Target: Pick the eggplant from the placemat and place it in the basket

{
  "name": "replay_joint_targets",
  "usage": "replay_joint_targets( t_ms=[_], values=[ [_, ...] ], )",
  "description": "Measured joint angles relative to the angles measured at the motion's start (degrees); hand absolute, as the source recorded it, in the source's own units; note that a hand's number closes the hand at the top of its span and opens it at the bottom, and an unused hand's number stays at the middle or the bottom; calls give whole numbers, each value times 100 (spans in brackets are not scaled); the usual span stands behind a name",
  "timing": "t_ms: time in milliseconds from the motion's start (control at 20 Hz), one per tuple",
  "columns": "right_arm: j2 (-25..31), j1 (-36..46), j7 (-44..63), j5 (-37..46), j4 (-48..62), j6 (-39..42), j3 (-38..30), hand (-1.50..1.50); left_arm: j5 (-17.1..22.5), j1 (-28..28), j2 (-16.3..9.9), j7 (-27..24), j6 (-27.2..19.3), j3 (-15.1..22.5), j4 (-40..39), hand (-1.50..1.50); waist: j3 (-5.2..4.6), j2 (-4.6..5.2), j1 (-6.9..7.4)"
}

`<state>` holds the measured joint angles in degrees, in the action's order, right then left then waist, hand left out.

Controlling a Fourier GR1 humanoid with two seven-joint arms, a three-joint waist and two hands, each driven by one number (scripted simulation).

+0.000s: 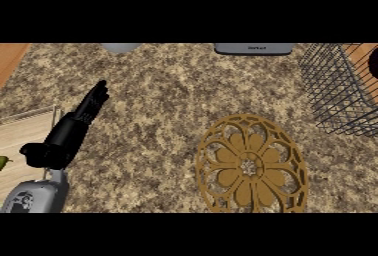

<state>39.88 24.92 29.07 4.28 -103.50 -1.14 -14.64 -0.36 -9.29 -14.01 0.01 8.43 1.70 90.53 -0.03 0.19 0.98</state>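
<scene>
Eggplant (pixel 373 64): only a dark rounded patch shows, up and to the right of the placemat (pixel 251 165), cut by the view's right edge. It sits within the wire walls of the basket (pixel 336 95); cannot tell more of it. The black wire basket stands on the bench (pixel 162 90), near the placemat's upper right, not touching it. The golden openwork placemat lies flat. Left robot hand (pixel 74 130): well left of the placemat, fingers straight and apart from the thumb, holding nothing, pointing away over the bench. Grey object (pixel 255 48) at the far edge, beyond the placemat.
</scene>
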Motion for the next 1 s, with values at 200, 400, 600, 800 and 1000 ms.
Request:
replay_joint_targets(
  t_ms=[200, 400, 600, 800, 1000],
  values=[
    [-26, 476, -361, 236, 986, -65, -3, 150, -65, -23, 48, 28, -5, -24, -16, 0, 0, 1, -7],
    [76, 718, -1077, 259, 2109, 135, -138, 150, -100, -84, 87, 85, 16, -33, -33, 0, 3, 2, -14],
    [33, 1048, -1759, 471, 3155, 119, -106, 150, -118, -140, 138, 124, 27, -74, -36, 0, 4, 2, -16],
    [44, 1300, -2603, 598, 4161, 40, -229, 150, -86, -196, 86, 168, 120, -173, -33, 0, 6, 5, -13],
    [22, 1467, -3470, 828, 5027, -260, -305, 150, -192, -101, 201, 136, 63, -105, 28, 0, 8, 10, -1]
  ],
)
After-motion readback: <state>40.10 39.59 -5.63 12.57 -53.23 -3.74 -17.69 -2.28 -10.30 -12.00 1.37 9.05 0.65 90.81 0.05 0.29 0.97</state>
